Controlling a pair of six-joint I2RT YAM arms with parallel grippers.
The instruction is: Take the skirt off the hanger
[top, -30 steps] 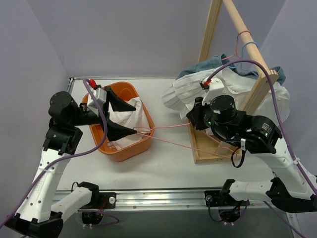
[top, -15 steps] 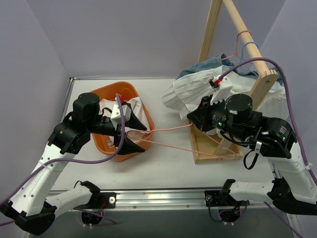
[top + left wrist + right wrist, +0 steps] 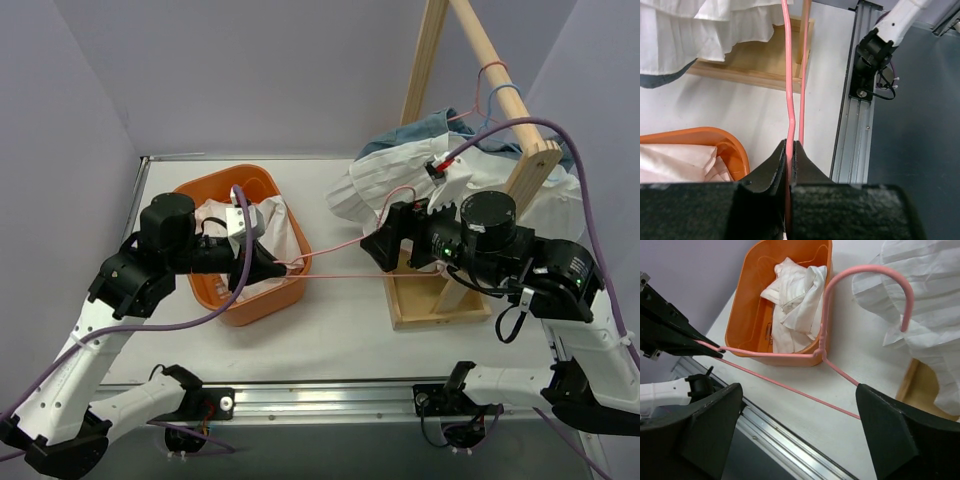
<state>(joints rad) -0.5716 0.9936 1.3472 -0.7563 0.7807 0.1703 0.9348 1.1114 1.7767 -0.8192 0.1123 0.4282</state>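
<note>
A bare pink wire hanger (image 3: 340, 262) stretches level between my two grippers, with no cloth on it. My left gripper (image 3: 288, 266) is shut on its left corner, and the wire (image 3: 788, 100) runs out from between the closed fingertips (image 3: 790, 150). My right gripper (image 3: 385, 240) stands wide open at the neck of the hanger, whose right corner is hidden behind one finger (image 3: 900, 435). The hook (image 3: 880, 270) points toward the clothes pile. The white skirt (image 3: 268, 225) lies crumpled in the orange bin (image 3: 262, 305), also seen in the right wrist view (image 3: 795, 300).
A wooden A-frame rack (image 3: 440, 300) stands at the right with white pleated cloth (image 3: 385, 180) and denim (image 3: 425, 128) piled on it. Another pink hanger hook (image 3: 490, 80) hangs on its rail. The table's metal front rail (image 3: 852, 125) lies near the left gripper.
My left gripper swung in and shut on the hanger's left corner. My right gripper opened and let go of the hanger's neck.
</note>
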